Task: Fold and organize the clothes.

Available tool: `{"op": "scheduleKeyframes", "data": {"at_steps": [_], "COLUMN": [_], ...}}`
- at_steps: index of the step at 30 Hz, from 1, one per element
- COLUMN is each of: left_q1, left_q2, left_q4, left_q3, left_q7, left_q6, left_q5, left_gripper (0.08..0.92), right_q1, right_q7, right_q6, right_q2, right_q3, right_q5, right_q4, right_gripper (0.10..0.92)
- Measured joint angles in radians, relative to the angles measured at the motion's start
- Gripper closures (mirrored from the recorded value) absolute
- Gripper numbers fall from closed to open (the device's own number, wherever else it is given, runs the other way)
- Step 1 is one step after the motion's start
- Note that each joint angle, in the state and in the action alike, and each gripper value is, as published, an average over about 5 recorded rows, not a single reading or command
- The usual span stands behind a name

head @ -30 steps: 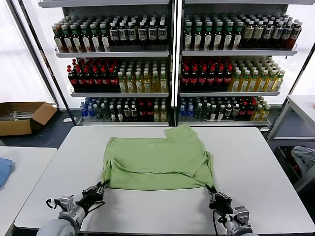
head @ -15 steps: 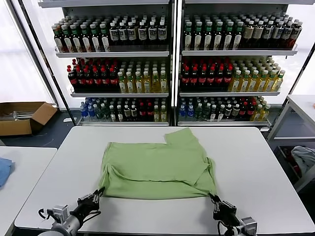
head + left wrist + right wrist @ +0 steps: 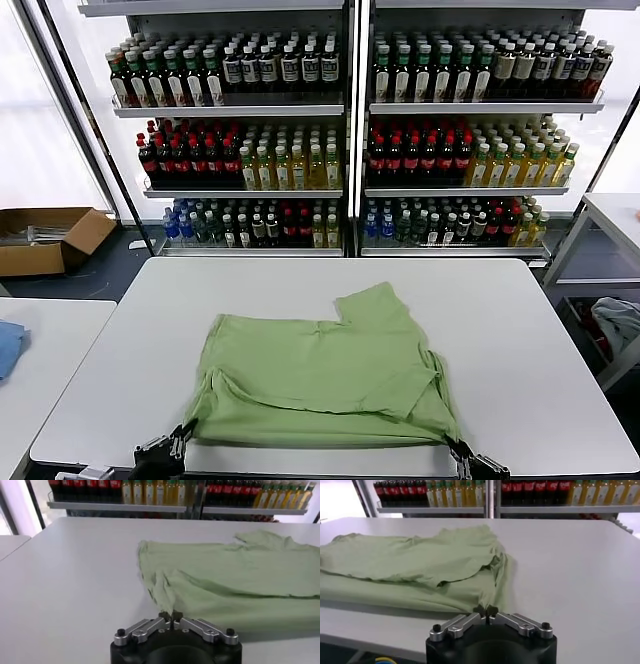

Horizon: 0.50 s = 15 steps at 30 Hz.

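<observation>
Head view: folded light green shirt (image 3: 320, 375)

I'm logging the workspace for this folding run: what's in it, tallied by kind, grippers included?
Green shirt, both near corners pinched: 1
Grippers, left gripper and right gripper: 2
White tables, main table, two side tables: 3
Cardboard box: 1
Blue cloth: 1
Total: 8
</observation>
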Motion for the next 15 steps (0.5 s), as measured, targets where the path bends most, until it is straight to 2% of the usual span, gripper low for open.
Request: {"op": "scheduleKeyframes", "data": {"at_steps": [3,15], "left_q1": [0.023,0.04], "left_q2": [-0.006,0.011], "left_q4": [-0.028,-0.117], "left_q3": [-0.014,-0.07], "left_q7": [-0.003,-0.005], "left_q6": [0.005,0.038], "left_q5": [0.007,-0.031], "left_gripper": [0.848,0.504], "right_q1": [-0.017,0.022], "right_q7": [-0.006,-0.032], "right_q6": [0.008,0.008], "right_q2": [0.005,-0.028], "right_q3": [0.009,0.1], "right_q5": [-0.001,0.123], "right_q4": [0.014,0.06], "right_gripper": [0.864,0.525]}}
